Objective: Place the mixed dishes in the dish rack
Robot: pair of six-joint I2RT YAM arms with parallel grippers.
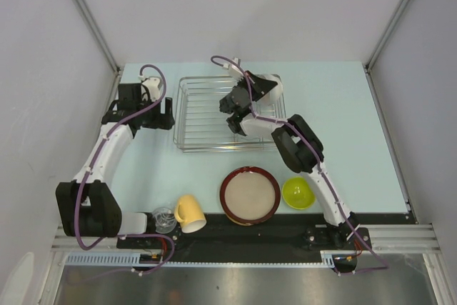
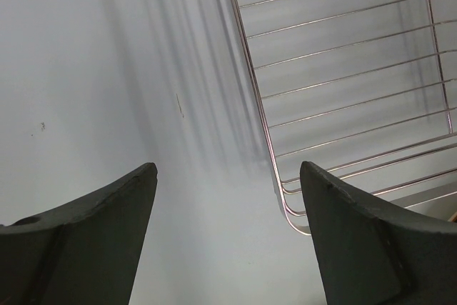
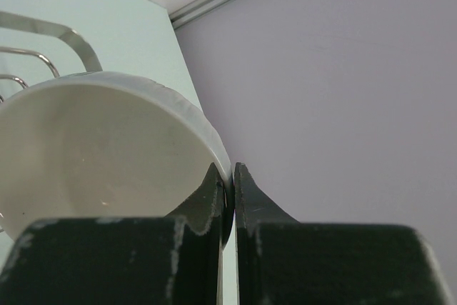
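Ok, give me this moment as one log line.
right gripper: shut on white bowl rim, over rack, right end | left gripper: open, empty, left of rack | unloaded: mug, glass, plate, green bowl

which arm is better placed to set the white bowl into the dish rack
Right. The right fingers pinch the rim of the white bowl, held at the right edge of the dish rack. The left fingers stand open and empty beside its left edge.

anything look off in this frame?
The yellow ceramic mug appears tipped on its side at the near edge of the pale blue table, beside the small clear glass. Nothing looks spilled or broken. The silver wire dish rack sits square.
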